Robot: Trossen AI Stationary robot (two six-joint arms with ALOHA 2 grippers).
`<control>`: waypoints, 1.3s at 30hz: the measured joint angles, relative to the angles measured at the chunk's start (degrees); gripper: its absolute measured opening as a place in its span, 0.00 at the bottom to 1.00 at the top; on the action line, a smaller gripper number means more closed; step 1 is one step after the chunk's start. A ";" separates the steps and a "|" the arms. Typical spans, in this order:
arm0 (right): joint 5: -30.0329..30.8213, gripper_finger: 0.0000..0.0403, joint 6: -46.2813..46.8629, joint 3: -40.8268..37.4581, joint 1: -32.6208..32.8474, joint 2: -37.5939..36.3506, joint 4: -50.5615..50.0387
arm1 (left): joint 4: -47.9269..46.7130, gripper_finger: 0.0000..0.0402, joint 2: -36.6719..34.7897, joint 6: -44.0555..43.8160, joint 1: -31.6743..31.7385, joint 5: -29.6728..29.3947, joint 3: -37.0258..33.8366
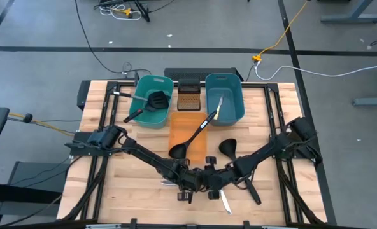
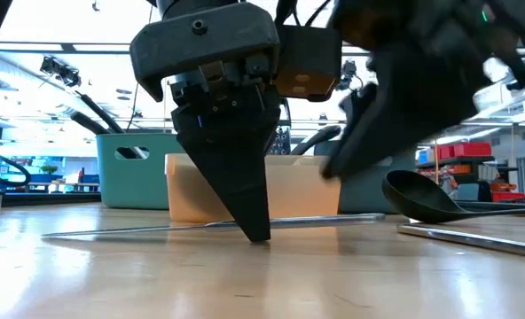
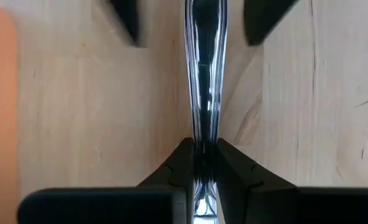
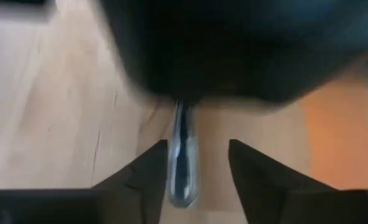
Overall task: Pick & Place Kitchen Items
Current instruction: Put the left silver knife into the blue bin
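A silver table knife (image 2: 138, 230) lies flat on the wooden table near its front edge, running left to right. My left gripper (image 1: 185, 184) points down at it and is shut on it; the gripper also shows in the low view (image 2: 258, 232). My right gripper (image 1: 212, 184) is right beside it and open. Its two fingers (image 4: 252, 168) stand on either side of the knife's end (image 4: 183, 180), which lies close to one finger. A black ladle (image 1: 190, 138) lies on the orange tub (image 1: 179, 124). A black spatula (image 1: 151, 102) sits in the left teal tub (image 1: 137, 95). My left gripper pinches the silver knife's slim shaft (image 3: 202, 134) between its two fingers, at about mid length. The fingers come from above, pointing down, and lie across the knife. The knife lies flat on the table (image 2: 333, 266).
A second teal tub (image 1: 236, 108) at the back right holds a pale knife (image 1: 220, 107). Another black ladle (image 1: 227, 149) and a silver knife (image 1: 225, 202) lie near my right arm. A small brown block (image 1: 188, 97) stands between the tubs.
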 joint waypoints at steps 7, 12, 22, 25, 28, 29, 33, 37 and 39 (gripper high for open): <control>0.62 0.52 0.59 -0.32 1.53 -7.48 -7.05 | 0.76 0.12 0.08 1.13 -0.09 -1.84 0.10; 9.39 0.39 -0.51 -0.62 5.70 -13.49 -10.52 | 0.18 0.12 -0.66 0.25 -0.24 -2.98 -0.07; 11.15 0.02 -3.37 -6.54 10.86 -20.29 -6.56 | -1.51 0.12 -2.67 0.40 -0.66 -3.06 -0.42; 12.52 0.03 -3.98 -6.17 12.25 -21.50 -4.69 | -1.39 0.12 -2.92 0.40 -1.19 -3.15 -0.41; 13.17 0.02 -5.03 -6.34 14.17 -23.03 -5.60 | -0.91 0.12 -3.53 0.38 -1.81 -3.60 -0.33; 14.19 0.02 -5.59 -6.39 15.06 -24.01 -5.69 | -1.33 0.12 -3.83 0.40 -2.06 -4.12 -0.33; 19.80 0.02 -7.98 -6.37 19.41 -29.42 -5.11 | -1.04 0.12 -6.28 0.82 -3.23 -6.33 -0.31; 25.45 0.02 -10.86 -7.92 23.35 -34.43 -3.73 | -0.67 0.12 -10.10 2.56 -4.36 -10.17 -0.28; 29.35 0.02 -11.82 -9.82 24.90 -36.86 -1.97 | -0.22 0.12 -12.74 3.89 -4.89 -12.96 -0.27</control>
